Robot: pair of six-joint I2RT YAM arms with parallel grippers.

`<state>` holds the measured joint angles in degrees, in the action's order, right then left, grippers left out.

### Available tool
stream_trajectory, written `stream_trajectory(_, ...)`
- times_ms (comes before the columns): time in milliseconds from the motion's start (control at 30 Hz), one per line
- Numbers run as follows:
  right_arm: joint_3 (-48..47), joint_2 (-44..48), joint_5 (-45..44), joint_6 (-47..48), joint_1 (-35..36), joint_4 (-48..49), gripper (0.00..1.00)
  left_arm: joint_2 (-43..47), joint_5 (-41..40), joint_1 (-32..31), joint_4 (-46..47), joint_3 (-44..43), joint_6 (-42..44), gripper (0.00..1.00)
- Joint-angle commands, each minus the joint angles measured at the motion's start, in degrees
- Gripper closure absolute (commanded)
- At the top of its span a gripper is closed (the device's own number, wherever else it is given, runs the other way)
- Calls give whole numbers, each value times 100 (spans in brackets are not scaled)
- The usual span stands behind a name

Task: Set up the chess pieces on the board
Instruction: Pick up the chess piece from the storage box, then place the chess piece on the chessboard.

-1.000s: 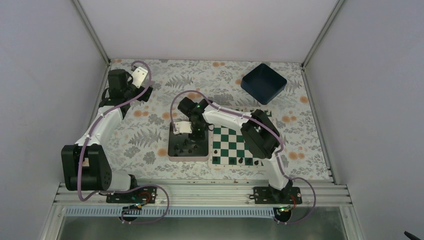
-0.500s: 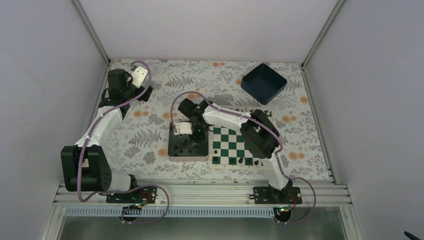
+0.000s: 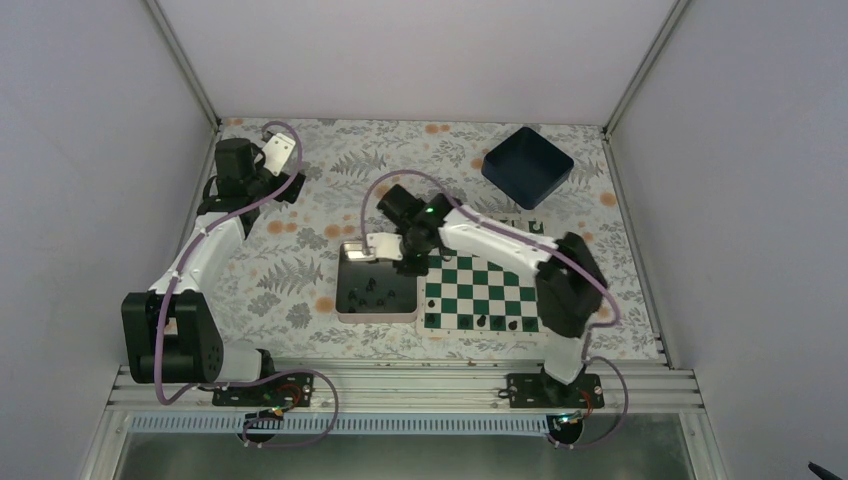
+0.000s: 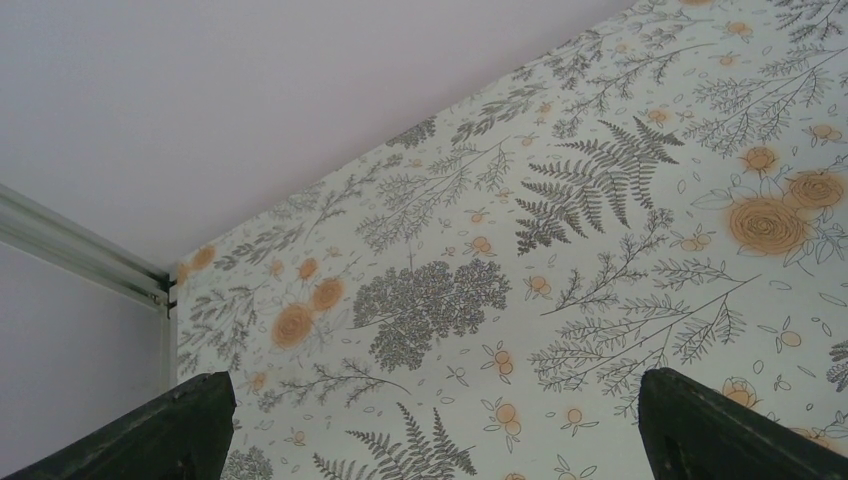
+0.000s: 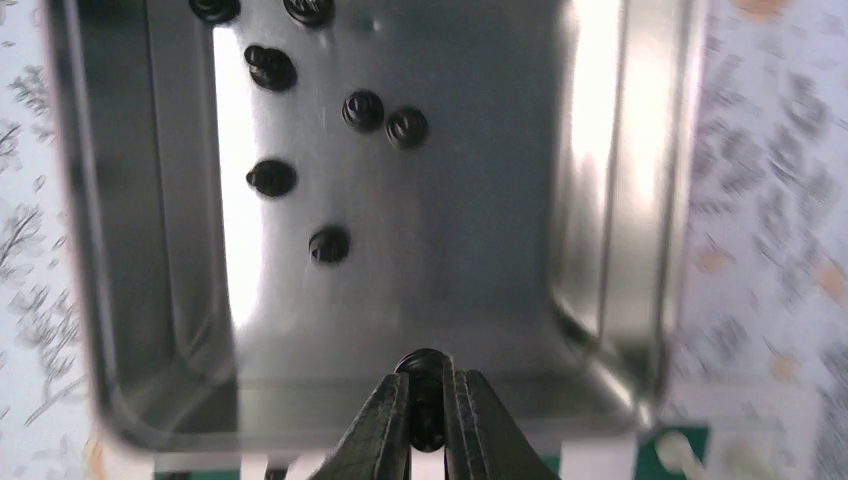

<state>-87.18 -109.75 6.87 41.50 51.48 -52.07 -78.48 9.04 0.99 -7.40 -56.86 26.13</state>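
My right tool [image 5: 427, 405] is pinching one black chess piece [image 5: 426, 371] over the tin [image 5: 600, 200] rim. My left tool [image 4: 440, 425] is spread wide above the floral surface [image 4: 600, 250].

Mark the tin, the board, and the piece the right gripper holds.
tin [image 5: 480, 220]: right wrist view, bare floor.
board [image 3: 480, 293]: top external view, central square.
held piece [image 5: 425, 368]: right wrist view, its head.

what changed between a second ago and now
The right gripper rose near the tin's edge beside the board, and the arm's elbow swung out to the right. The gripper is now shut on a black chess piece. The left gripper stayed open at the far left. The tin and board did not move.
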Motion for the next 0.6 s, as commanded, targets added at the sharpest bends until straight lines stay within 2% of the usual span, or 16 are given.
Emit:
stream_trajectory(0,630,1020,-208,-232,-362,-60,91,134,4,41,138,4,-16,0)
stream_trajectory(133,1334,1735,-134,-291,-735,-94,91,119,23,50,119,-35,-29,0)
stream_trajectory(267,2132,2057,15,-343,-945,80,91,96,17,50,110,-40,-30,0)
stream_trajectory(367,2677,2203,191,-367,-977,273,91,86,58,54,83,-72,-44,0)
stream_trajectory(567,3171,2128,512,-374,-969,643,90,13,47,50,81,-75,-47,0)
